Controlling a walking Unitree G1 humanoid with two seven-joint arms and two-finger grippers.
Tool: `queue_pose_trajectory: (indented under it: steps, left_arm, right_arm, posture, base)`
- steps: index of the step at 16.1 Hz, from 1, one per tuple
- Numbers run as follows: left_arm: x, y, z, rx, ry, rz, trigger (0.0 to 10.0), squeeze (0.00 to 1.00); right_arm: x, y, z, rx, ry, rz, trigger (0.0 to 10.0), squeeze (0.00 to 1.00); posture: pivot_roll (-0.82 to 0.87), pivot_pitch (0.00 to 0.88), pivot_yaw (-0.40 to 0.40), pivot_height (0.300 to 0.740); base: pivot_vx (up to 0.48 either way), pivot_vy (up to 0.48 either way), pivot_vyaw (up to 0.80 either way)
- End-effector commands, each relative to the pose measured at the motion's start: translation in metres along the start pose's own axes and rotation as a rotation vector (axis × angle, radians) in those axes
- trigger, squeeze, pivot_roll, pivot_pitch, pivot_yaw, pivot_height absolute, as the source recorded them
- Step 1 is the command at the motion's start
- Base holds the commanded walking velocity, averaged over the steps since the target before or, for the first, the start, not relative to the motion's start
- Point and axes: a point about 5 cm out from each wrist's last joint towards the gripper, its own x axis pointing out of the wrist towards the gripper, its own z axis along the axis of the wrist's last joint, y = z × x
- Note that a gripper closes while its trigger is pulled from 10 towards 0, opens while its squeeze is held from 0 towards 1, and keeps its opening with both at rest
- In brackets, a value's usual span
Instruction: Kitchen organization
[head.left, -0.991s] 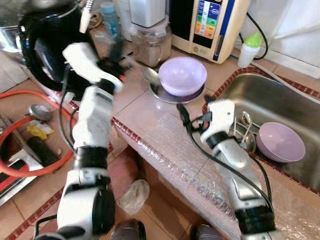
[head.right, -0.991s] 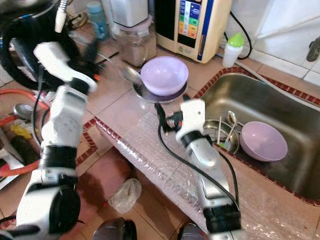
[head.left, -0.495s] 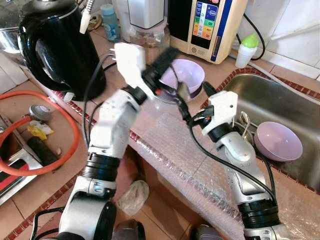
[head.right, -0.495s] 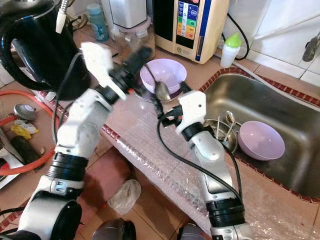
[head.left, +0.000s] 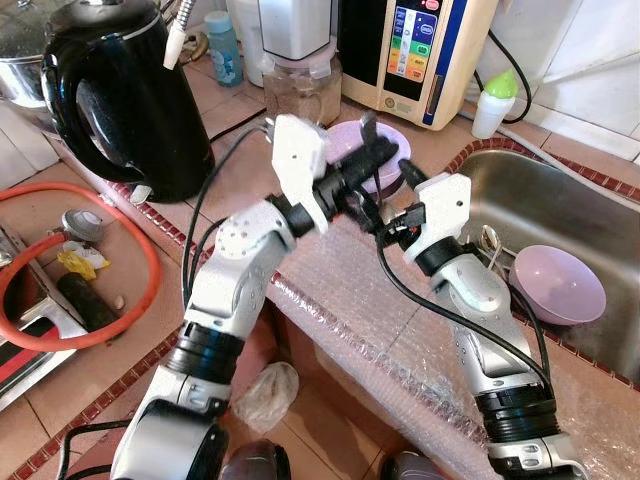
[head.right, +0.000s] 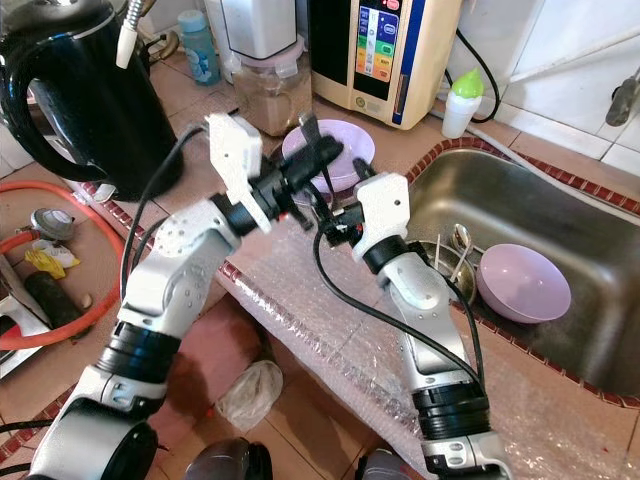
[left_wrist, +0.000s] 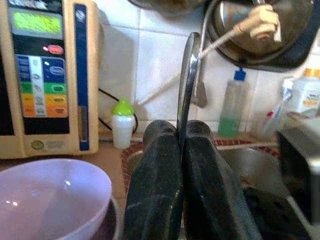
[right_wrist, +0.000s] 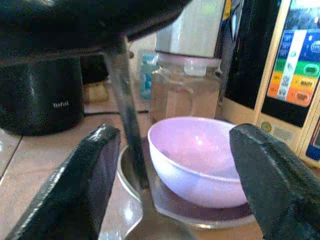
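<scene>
Beside bowl (head.left: 372, 165), spoon (left_wrist: 186, 75) in left tool (left_wrist: 182, 145)

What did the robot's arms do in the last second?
The left arm swung from beside the black kettle across the counter toward the sink, carrying a spoon pinched in its left claw. It now holds the spoon between the open fingers of the right claw, which hardly moved. The purple bowl on the counter and the one in the sink stayed put.
</scene>
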Motion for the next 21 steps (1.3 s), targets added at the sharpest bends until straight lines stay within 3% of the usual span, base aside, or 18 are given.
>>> queue_pose_trajectory:
  steps: [1,4,9,21]
  left_arm:
    - [0.000,-0.007,0.003,0.029,0.002,-0.050,0.0,0.00]
    - [-0.001,-0.012,0.000,0.035,0.016,-0.075,0.0,0.00]
    - [-0.004,-0.009,-0.004,0.105,0.050,-0.081,0.0,0.00]
    - [-0.012,0.009,-0.010,0.278,0.116,-0.052,0.0,0.00]
  right_arm:
    - [0.003,-0.004,-0.003,-0.009,0.039,-0.001,0.0,0.00]
    - [0.004,-0.014,-0.007,-0.012,0.065,-0.055,0.0,0.00]
    - [0.006,-0.045,-0.002,-0.010,0.062,-0.159,0.0,0.00]
    - [-0.001,-0.043,0.000,-0.016,0.059,-0.056,0.0,0.00]
  posture:
    - [-0.04,0.000,0.064,0.740]
    - [-0.03,0.000,0.062,0.740]
    - [-0.03,0.000,0.058,0.740]
    - [-0.04,0.000,0.059,0.740]
  base:
    - [0.000,0.000,0.00]
    - [0.000,0.000,0.00]
    - [0.000,0.000,0.00]
    - [0.000,0.000,0.00]
